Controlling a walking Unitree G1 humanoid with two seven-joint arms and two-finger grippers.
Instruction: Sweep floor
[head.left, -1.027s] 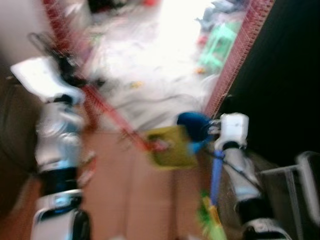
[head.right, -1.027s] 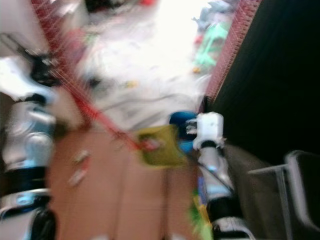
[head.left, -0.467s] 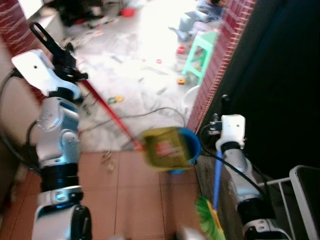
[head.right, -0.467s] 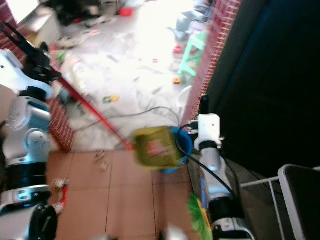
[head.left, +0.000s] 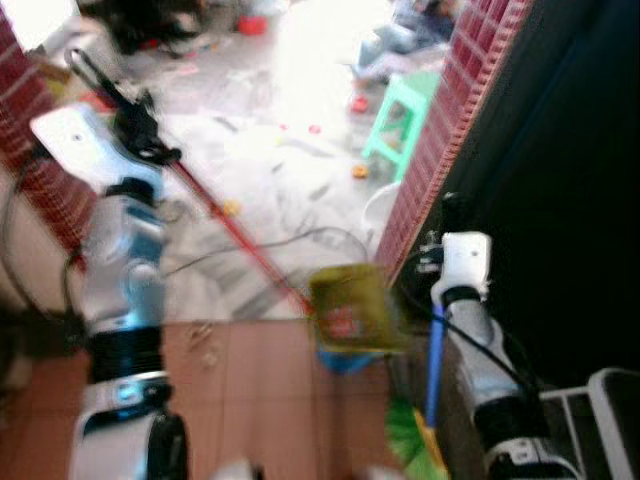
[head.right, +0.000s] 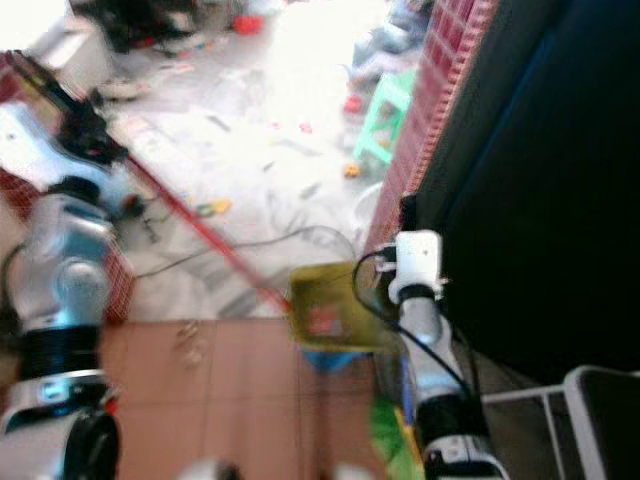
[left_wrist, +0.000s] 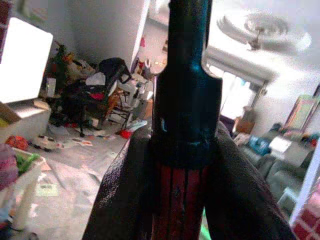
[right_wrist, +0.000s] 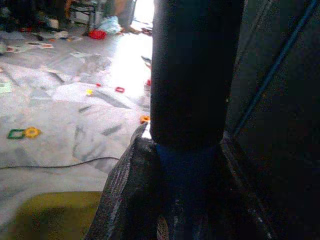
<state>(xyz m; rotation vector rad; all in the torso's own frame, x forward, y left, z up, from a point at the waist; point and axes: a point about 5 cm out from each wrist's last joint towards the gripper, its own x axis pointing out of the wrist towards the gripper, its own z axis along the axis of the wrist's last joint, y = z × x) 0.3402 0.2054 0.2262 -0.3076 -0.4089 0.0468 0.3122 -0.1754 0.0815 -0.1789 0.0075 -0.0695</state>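
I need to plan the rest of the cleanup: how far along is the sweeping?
Tools are in hand: the left pincer grips the red handle of the yellow dustpan, and the right pincer holds the blue broom handle. Left to do: small bits lie scattered on the grey floor. Nothing looks swept yet.

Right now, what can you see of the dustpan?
The dustpan is a yellow-green plastic-looking pan on a long red handle. The handle runs diagonally up to the left gripper, which is shut on its black-capped upper end. The pan hangs tilted in front of the robot, near the brick wall's corner, its open face toward the camera with a reddish patch inside. It is blurred, but I can tell that it is clear of the floor. Something blue shows just below it.
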